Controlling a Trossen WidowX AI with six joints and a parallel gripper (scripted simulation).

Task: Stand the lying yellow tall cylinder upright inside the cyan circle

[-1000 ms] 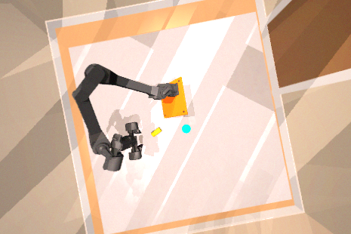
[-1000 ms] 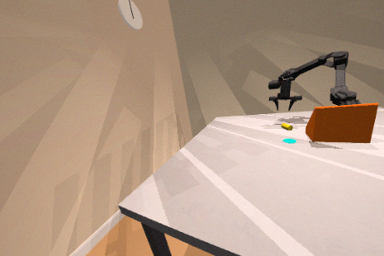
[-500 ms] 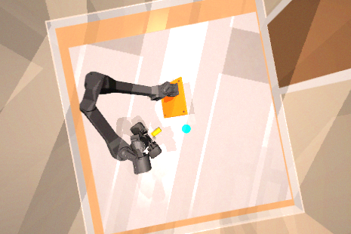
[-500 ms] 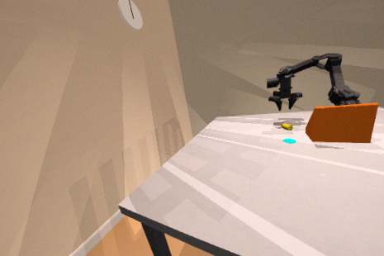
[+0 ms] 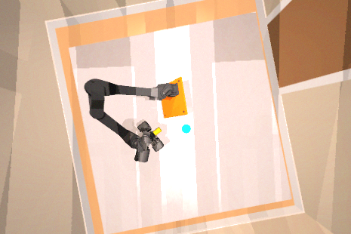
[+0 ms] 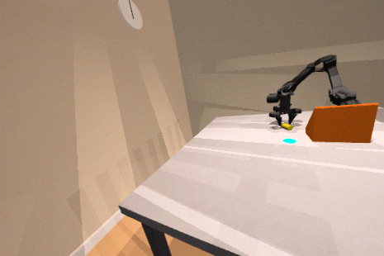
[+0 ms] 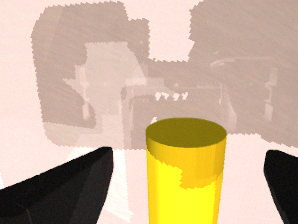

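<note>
Jaws [image 5: 153, 136] [image 6: 286, 124] angled downward, parted around yellow cylinder [image 5: 158, 131] [image 6: 286, 126] [image 7: 185, 185], released, arm [image 5: 118, 126] [image 6: 305, 76] bent.

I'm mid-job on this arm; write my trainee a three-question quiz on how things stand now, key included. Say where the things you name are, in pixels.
1. True or false: the yellow cylinder [image 5: 158, 131] [image 6: 286, 126] [image 7: 185, 200] stands upright inside the cyan circle [image 5: 186, 128] [image 6: 289, 140].
2. Multiple choice: in the wrist view, the gripper [image 5: 154, 134] [image 6: 286, 125] [image 7: 188, 159] has its fingers: A) shut on the cylinder; B) apart, either side of it; C) shut on nothing.
3. Fill in: the block beside the arm's base is coloured ____ [image 5: 174, 107] [image 6: 343, 124].

Key: 1 false; 2 B; 3 orange.
</note>
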